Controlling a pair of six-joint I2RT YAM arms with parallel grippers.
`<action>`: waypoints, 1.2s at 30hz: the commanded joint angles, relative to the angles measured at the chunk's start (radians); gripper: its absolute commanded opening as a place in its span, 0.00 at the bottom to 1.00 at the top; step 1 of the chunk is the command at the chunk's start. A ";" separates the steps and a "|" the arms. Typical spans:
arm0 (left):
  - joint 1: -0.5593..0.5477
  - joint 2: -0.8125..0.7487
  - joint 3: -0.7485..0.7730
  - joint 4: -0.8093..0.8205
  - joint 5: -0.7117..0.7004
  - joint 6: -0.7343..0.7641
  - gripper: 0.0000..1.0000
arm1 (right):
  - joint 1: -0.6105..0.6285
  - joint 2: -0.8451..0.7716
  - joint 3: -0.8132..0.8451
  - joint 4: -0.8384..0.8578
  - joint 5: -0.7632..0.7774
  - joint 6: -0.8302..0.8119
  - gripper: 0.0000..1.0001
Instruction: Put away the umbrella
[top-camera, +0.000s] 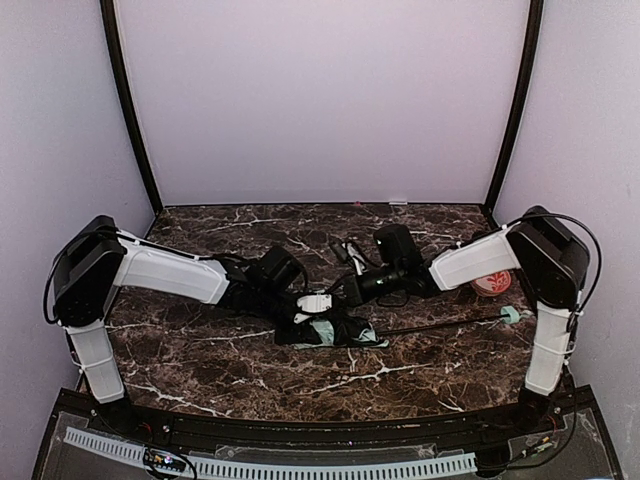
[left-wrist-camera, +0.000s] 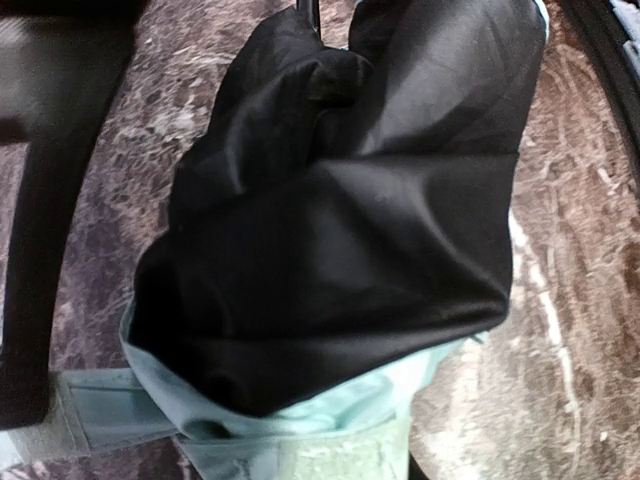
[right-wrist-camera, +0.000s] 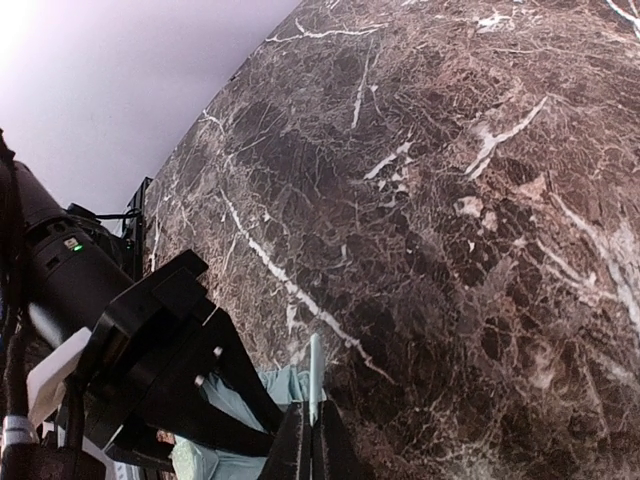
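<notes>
Plainly, the umbrella (top-camera: 335, 332) lay collapsed on the dark marble table (top-camera: 250, 370), well to the left of the orange-and-white round object (top-camera: 492, 283) and a little nearer the arm bases than it. Its canopy was a crumpled heap, black lining outermost, with pale mint fabric showing along the lower edge. The thin black shaft (top-camera: 440, 324) ran from that heap back toward the round object and ended at the small mint handle (top-camera: 510, 315), which sat just beside the object on its near side, not touching it.

The left gripper (top-camera: 300, 308) was at the end of the heap farthest from the round object. It was closed partway down on the bunched cloth. In its wrist view the fabric filled the frame and hid the fingertips.

The right gripper (top-camera: 340, 292) reached in from the round object's side and met the heap right next to the left one. Its two fingers were pressed fully together, and a narrow strip of the mint edge stood up from between them in the right wrist view. That view also showed the other gripper's black jaws close alongside, with mint cloth under them.
</notes>
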 joint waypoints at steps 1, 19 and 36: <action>-0.022 0.050 -0.050 -0.216 0.198 -0.066 0.02 | -0.017 -0.130 -0.052 0.385 0.018 0.064 0.00; 0.069 0.126 -0.009 -0.212 0.267 -0.206 0.20 | 0.086 -0.240 -0.325 0.565 -0.050 -0.033 0.00; 0.099 0.072 -0.005 -0.120 0.070 -0.267 0.51 | 0.132 -0.199 -0.367 0.465 0.009 -0.244 0.00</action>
